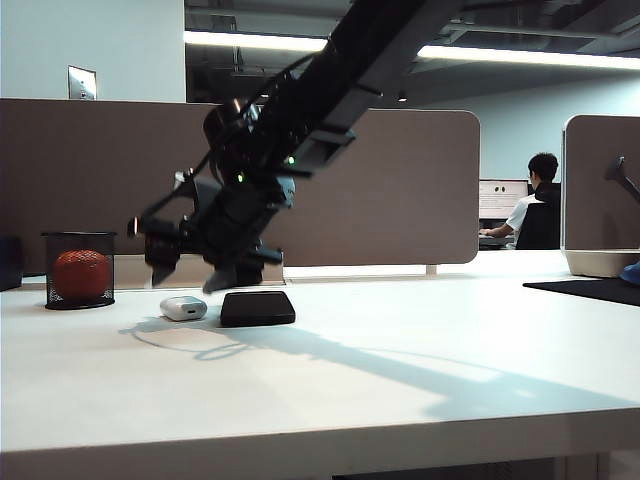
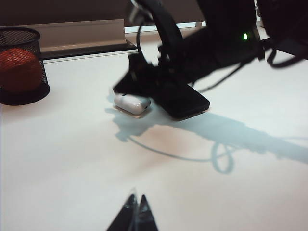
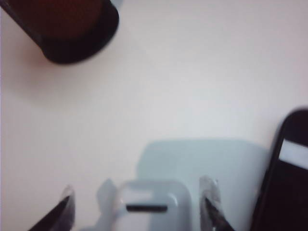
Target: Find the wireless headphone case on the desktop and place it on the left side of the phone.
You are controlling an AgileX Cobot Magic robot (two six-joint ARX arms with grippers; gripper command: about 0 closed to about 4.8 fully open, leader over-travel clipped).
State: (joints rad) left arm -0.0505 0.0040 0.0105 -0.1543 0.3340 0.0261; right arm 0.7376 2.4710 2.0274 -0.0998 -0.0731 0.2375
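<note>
The white wireless headphone case (image 1: pixel 183 308) lies flat on the white desktop (image 1: pixel 400 380), just left of the black phone (image 1: pixel 257 308). A narrow gap separates them. My right gripper (image 1: pixel 190 278) reaches in from the upper right and hangs just above the case. In the right wrist view this gripper (image 3: pixel 138 199) is open, its fingertips (image 3: pixel 210 202) standing either side of the case (image 3: pixel 154 204) with space between. The phone (image 3: pixel 284 192) is beside it. My left gripper (image 2: pixel 136 207) is shut on nothing, low over bare desktop, well short of the case (image 2: pixel 132 104) and phone (image 2: pixel 185 101).
A black mesh cup (image 1: pixel 80 270) holding an orange-red ball stands left of the case. A brown-grey partition (image 1: pixel 400 200) runs behind. A black mat (image 1: pixel 590 288) and a white object (image 1: pixel 600 262) sit far right.
</note>
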